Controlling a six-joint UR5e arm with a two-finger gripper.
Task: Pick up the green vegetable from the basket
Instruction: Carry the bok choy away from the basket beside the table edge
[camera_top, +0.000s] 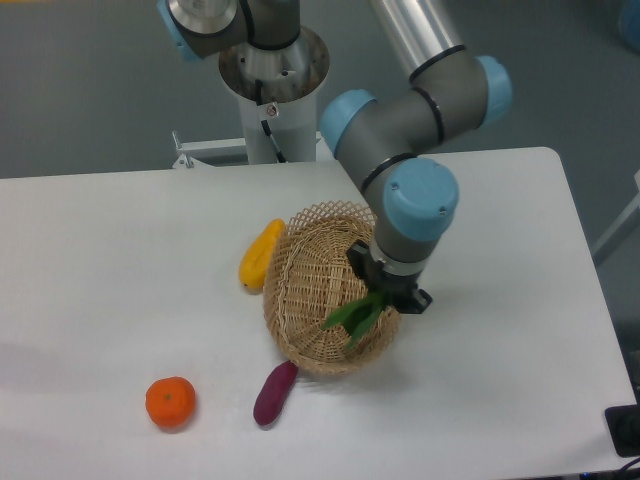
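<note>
Gripper (388, 297) is hanging over the basket's (300, 290) right rim w/ jaws hidden, holding green vegetable (355, 315), which is hanging over basket directly below-left of it, long axis running diagonally toward basket centre.

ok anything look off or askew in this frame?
No: the wicker basket is lying flat, its open face turned up toward the camera. The gripper sits at its right rim, with the bok choy leaves poking out beneath it. The jaws are closed on the bok choy.
</note>
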